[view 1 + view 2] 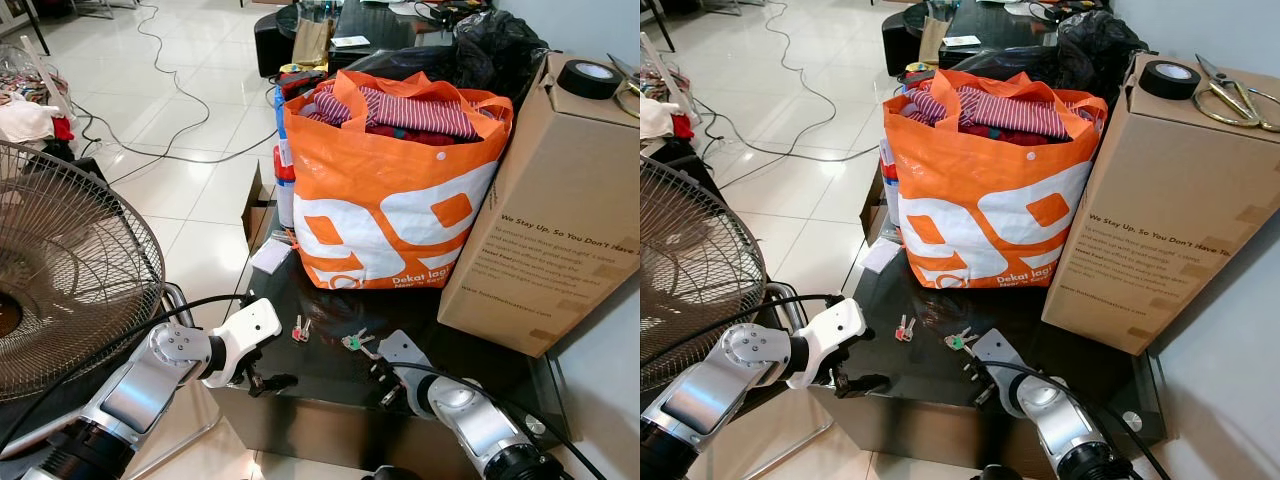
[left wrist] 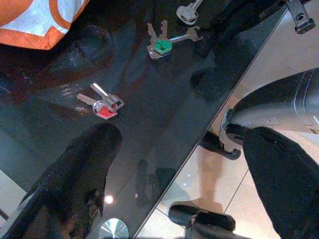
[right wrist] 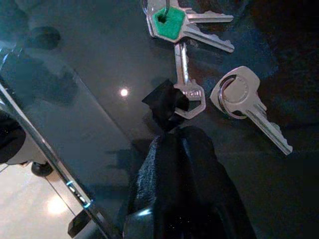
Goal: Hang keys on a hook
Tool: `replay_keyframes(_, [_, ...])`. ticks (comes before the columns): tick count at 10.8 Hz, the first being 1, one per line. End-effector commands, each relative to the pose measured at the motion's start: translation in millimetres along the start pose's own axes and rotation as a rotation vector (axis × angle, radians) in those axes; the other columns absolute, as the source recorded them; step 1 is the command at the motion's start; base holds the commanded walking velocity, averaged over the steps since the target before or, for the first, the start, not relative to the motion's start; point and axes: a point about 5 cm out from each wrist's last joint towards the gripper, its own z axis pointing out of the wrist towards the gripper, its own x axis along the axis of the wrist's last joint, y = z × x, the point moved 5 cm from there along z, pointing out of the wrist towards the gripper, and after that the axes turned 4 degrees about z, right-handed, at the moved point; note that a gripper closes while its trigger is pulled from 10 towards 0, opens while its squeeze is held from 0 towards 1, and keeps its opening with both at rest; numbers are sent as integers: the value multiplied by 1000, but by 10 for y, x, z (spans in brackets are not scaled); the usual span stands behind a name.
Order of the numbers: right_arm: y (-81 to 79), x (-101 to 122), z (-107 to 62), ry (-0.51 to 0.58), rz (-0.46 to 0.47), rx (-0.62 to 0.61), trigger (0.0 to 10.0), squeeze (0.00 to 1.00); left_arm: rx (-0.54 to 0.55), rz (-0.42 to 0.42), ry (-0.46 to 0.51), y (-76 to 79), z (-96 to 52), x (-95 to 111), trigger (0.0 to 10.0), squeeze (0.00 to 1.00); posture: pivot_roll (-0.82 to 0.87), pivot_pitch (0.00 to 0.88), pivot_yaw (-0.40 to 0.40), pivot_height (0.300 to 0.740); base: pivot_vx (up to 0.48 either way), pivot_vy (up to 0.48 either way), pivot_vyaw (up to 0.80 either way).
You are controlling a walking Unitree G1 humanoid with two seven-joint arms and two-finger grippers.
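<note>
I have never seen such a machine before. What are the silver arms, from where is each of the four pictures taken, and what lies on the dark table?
The silver arms belong to a humanoid robot. The two wide pictures come from the two eyes of a camera on its head, looking down at a dark glass table. The two close pictures come from cameras on its wrists.

On the table stand an orange bag full of clothes and a cardboard box. In front of the bag lie two small bunches of keys: the red-tagged keys and the green-tagged keys.

The left gripper hovers at the table's front edge, its fingers apart and holding nothing. The right gripper has its fingertip at the green-tagged keys; whether it grips one is unclear. A fan stands at the robot's left.
</note>
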Motion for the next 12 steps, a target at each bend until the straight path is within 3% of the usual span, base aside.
replay_keyframes(1, [69,-1,2,-4,29,-25,0,0,4,9,-10,-13,-3,-2,10000,0,-164,0,29,740,0,0,0])
replay_keyframes(4, [116,108,-25,58,76,-19,0,0,8,16,-9,-6,-6,8,10000,0,-151,0,31,740,0,0,0])
replay_keyframes(8, [177,298,-383,195,107,113,0,0,30,5,8,4,-27,6,10000,0,-149,0,19,740,0,0,0])
replay_keyframes(9, [263,308,-415,184,47,53,10000,0,28,5,10,23,-15,3,10000,0,-161,0,21,740,0,0,0])
replay_keyframes(10, [308,289,-356,159,37,-4,10000,1000,26,6,10,30,0,0,10000,0,-164,0,21,740,0,0,0])
replay_keyframes(12, [156,262,-188,117,31,-5,10000,1000,18,14,4,41,12,-4,10000,0,-159,0,19,740,0,0,0])
